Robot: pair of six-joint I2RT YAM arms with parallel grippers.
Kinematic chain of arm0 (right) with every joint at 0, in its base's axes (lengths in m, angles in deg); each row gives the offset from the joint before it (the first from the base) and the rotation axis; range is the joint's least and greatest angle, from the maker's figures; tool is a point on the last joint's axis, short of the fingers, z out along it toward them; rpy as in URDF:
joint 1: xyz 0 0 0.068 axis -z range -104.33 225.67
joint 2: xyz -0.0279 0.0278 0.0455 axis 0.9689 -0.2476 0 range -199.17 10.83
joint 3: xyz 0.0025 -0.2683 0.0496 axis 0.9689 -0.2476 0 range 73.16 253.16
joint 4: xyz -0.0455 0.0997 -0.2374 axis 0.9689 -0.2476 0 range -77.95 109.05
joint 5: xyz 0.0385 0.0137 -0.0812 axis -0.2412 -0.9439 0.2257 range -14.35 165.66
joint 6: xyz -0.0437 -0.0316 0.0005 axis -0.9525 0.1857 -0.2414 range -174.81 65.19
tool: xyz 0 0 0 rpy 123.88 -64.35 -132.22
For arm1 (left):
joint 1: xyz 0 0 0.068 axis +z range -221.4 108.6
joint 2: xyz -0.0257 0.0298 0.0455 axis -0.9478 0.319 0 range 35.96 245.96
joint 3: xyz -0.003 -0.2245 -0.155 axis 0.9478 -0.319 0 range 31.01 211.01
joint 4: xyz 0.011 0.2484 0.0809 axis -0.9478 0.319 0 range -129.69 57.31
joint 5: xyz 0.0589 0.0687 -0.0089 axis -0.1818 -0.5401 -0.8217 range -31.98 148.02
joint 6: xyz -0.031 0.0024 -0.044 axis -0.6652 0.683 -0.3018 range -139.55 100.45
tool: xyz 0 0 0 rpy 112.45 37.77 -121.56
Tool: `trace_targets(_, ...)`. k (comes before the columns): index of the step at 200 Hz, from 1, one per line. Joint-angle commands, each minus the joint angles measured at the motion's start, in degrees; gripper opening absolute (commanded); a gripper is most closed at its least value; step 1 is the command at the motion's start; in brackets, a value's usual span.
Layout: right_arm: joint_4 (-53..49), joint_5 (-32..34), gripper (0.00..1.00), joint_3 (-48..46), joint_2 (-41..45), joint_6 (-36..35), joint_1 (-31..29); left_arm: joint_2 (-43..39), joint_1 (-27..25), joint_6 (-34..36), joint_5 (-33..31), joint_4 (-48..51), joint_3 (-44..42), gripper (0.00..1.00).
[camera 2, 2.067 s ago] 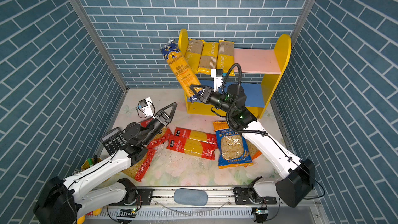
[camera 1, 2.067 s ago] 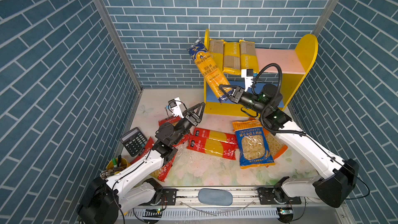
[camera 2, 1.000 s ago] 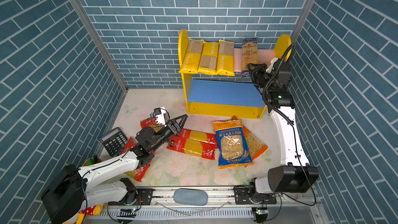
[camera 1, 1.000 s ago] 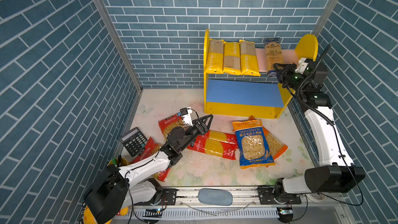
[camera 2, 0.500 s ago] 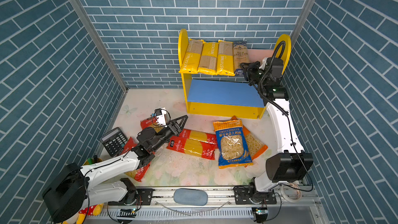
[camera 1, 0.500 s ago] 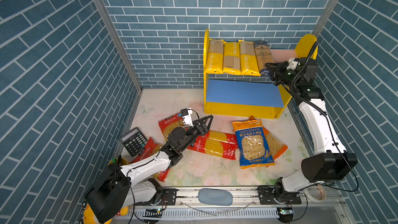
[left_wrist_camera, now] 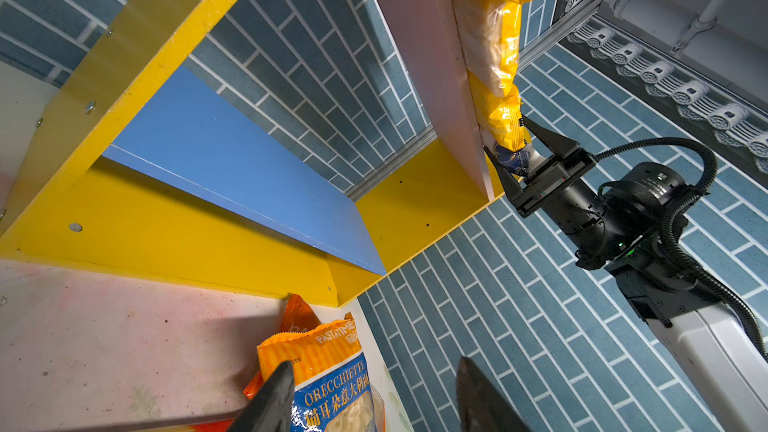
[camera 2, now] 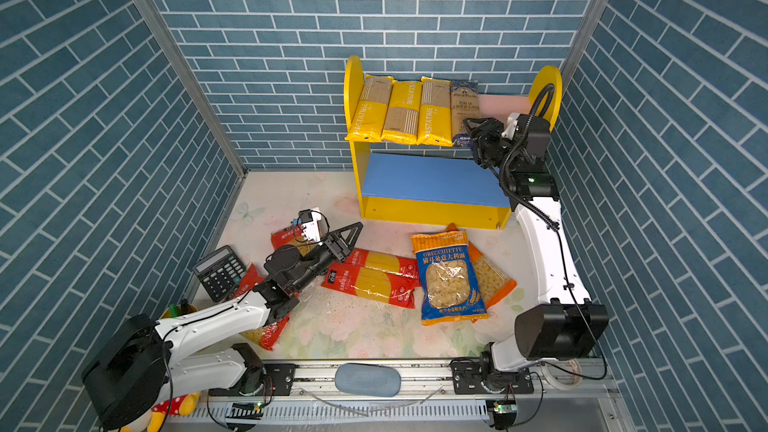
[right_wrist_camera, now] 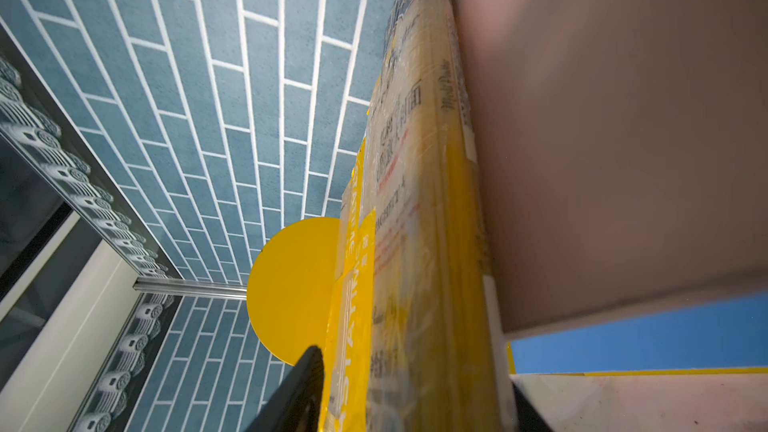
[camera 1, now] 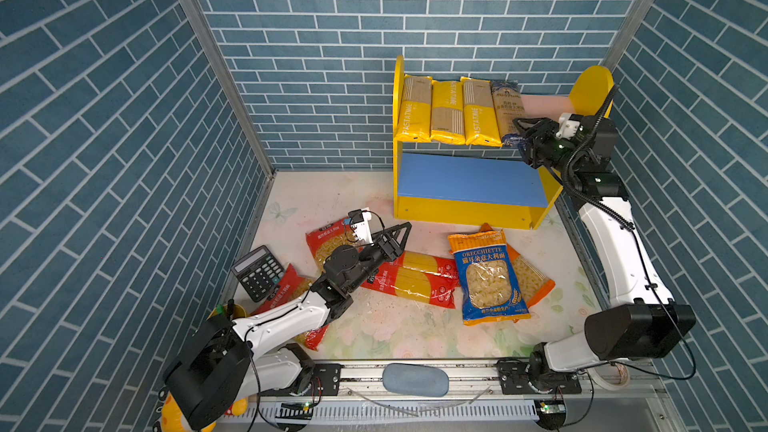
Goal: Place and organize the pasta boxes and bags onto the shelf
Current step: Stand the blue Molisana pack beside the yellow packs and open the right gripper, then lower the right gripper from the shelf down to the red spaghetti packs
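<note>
Four packs (camera 1: 446,114) lie on the shelf (camera 1: 469,209), upper board, 1 o'clock; the blue bag (camera 1: 505,112) at their 3 o'clock end. The right gripper (camera 1: 520,137) straddles its end, jaws apart. The left gripper (camera 1: 399,238), jaws apart, empty, hovers over red bags (camera 1: 411,280), 6 o'clock.

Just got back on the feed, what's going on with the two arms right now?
The right gripper sits at the front end of a long blue spaghetti bag lying on the pink upper board of the yellow-sided wooden shelf, beside three long yellow-tan PASTATIME packs; its jaws stand open either side of the bag. The left gripper hovers open and empty near two long red spaghetti bags on the tabletop. The blue lower board holds nothing, and a blue ORECCHIETTE bag lies on the tabletop.
</note>
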Motion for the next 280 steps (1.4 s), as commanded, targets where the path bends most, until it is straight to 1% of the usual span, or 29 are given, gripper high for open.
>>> trace_targets(1,2.56,-3.45,0.6,-3.41,4.7,-2.41,0.56,0.29,-0.3,1.06,0.31,0.14,-0.27,0.62)
trace_targets(45,1.84,-6.11,0.62,-8.08,8.95,-4.88,1.55,2.54,-0.31,1.29,1.78,-0.3,0.88,0.62)
trace_targets(77,2.54,-7.07,0.53,-9.7,8.95,-4.97,1.84,2.81,-0.34,1.86,1.67,-0.04,1.16,0.62)
trace_targets(97,4.28,-7.36,0.51,-12.25,9.83,-5.23,1.37,2.48,-0.31,1.97,1.28,0.26,0.62,0.62)
trace_targets(112,4.4,-6.9,0.51,-15.38,11.68,-7.69,0.02,1.69,-0.34,2.58,0.81,2.37,0.29,0.62)
trace_targets(125,2.03,-5.58,0.51,-17.83,13.86,-10.52,-2.31,0.7,-0.3,3.94,0.32,7.28,0.64,0.62)
trace_targets(144,-2.31,-1.04,0.51,-21.98,17.47,-14.81,-7.87,-0.63,-0.72,7.01,-0.51,15.12,1.66,0.62)
trace_targets(164,-2.99,2.04,0.5,-28.45,20.33,-15.8,-13.09,-1.17,-1.82,10.01,-1.72,22.77,3.25,0.62)
trace_targets(177,-2.91,3.18,0.5,-32.34,21.46,-16.18,-15.9,-1.09,-2.83,11.27,-2.71,25.57,3.63,0.62)
trace_targets(196,-2.99,6.16,0.49,-37.8,22.07,-17.07,-20.58,-0.21,-4.17,10.95,-2.95,26.48,3.2,0.62)
trace_targets(223,-4.37,7.87,0.47,-42.78,18.28,-20.47,-26.9,1.33,-6.45,10.97,-3.69,31.83,3.89,0.62)
trace_targets(254,-5.62,7.27,0.47,-43.8,11.54,-27.21,-32.21,1.42,-8.77,11.16,-4.35,37.67,2.96,0.61)
trace_targets(280,-9.31,7.37,0.61,-41.3,4.86,-34.31,-34.59,0.04,-9.55,10.41,-4.62,41.94,1.33,0.61)
